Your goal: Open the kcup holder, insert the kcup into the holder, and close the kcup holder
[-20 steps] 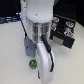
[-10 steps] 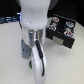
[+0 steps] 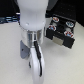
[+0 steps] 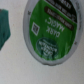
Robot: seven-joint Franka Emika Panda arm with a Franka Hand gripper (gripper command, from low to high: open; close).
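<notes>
While you look through the exterior view, the white arm (image 3: 32, 22) fills the middle of the picture, reaching down over the pale counter (image 3: 67, 67). Its claw (image 3: 37, 70) points at the counter, and you cannot tell whether it is released or clenched. You find the black kcup holder (image 3: 61, 31) on the exterior view's right, near the arm, its drawer pulled open. From the wrist view, the green kcup (image 4: 51, 30) lies on the counter, close under the camera, its printed lid blurred.
</notes>
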